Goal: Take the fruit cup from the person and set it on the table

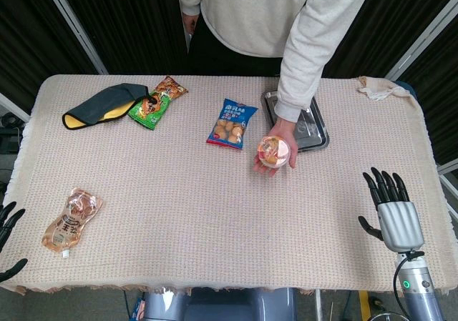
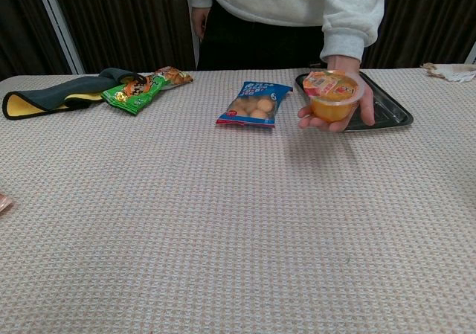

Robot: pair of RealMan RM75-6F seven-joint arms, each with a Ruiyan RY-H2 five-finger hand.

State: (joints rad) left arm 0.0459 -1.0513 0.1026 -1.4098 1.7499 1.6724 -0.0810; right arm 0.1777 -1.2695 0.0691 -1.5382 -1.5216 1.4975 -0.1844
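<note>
The fruit cup (image 1: 275, 149) (image 2: 333, 94) is a clear tub of orange fruit with a printed lid. The person's hand (image 1: 272, 161) (image 2: 349, 118) holds it out above the table, right of centre. My right hand (image 1: 390, 208) hovers over the table's right front edge, fingers apart and holding nothing, well short of the cup. Only the dark fingertips of my left hand (image 1: 8, 228) show at the far left front edge, spread and empty. Neither hand appears in the chest view.
A dark metal tray (image 1: 318, 131) (image 2: 390, 111) lies behind the cup. A blue snack bag (image 1: 232, 124) (image 2: 255, 105), a green snack bag (image 1: 152, 105) (image 2: 134, 92), a dark cloth (image 1: 100, 104) and a front-left pouch (image 1: 70, 221) lie on the tablecloth. A crumpled cloth (image 1: 378, 88) sits back right.
</note>
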